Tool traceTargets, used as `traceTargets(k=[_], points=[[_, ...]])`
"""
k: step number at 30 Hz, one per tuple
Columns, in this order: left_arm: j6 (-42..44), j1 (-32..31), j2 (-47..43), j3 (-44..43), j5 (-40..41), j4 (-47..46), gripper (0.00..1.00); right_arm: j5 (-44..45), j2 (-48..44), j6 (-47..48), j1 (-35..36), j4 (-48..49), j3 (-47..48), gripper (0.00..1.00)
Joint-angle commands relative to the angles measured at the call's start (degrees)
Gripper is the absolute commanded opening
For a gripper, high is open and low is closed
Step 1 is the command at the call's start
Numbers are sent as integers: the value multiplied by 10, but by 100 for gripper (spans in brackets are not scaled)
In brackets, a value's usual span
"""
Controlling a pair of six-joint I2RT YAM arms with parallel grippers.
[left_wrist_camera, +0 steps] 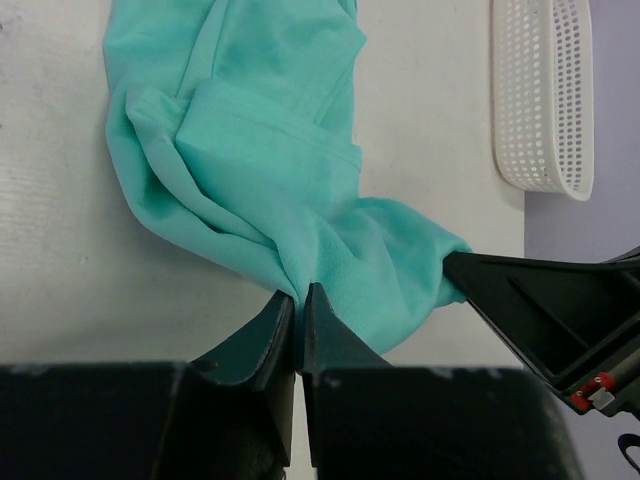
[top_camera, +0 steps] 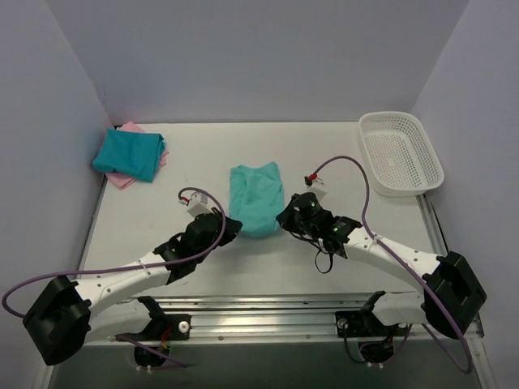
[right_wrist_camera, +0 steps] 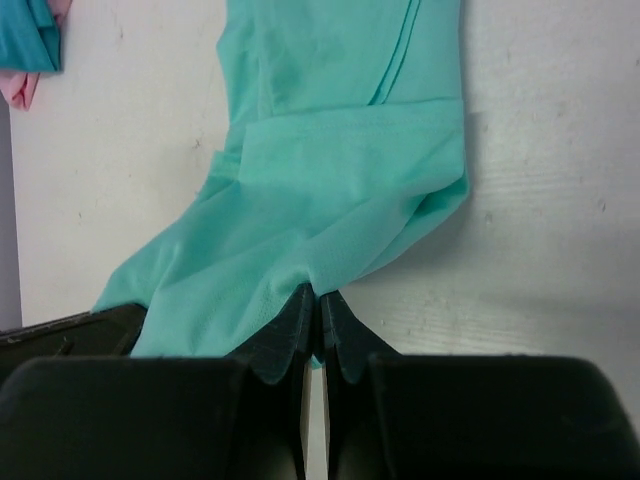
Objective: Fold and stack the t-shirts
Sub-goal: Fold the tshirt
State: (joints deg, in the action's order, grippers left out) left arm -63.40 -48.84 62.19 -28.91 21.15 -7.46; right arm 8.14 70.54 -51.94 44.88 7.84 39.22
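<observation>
The light teal-green t-shirt (top_camera: 256, 197) lies partly folded in the middle of the table; it also shows in the left wrist view (left_wrist_camera: 270, 170) and the right wrist view (right_wrist_camera: 330, 190). My left gripper (top_camera: 234, 226) is shut on its near left edge (left_wrist_camera: 300, 293). My right gripper (top_camera: 281, 217) is shut on its near right edge (right_wrist_camera: 318, 296). The two grippers are close together at the shirt's near end. The darker teal-blue t-shirt (top_camera: 128, 154) lies folded on the pink t-shirt (top_camera: 120, 179) at the far left.
A white plastic mesh basket (top_camera: 400, 152) stands at the far right, also in the left wrist view (left_wrist_camera: 540, 95). Purple walls close the table on three sides. A metal rail (top_camera: 268, 312) runs along the near edge.
</observation>
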Motion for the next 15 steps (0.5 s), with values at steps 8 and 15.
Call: traceTargets(k=[8,15], points=[[69,107,90,-151,-63,-41,2,10,105,108,-71,-57,196,0],[73,158,133,-199,-108,-62,2,-1,188,125,-88,-75,291,0]])
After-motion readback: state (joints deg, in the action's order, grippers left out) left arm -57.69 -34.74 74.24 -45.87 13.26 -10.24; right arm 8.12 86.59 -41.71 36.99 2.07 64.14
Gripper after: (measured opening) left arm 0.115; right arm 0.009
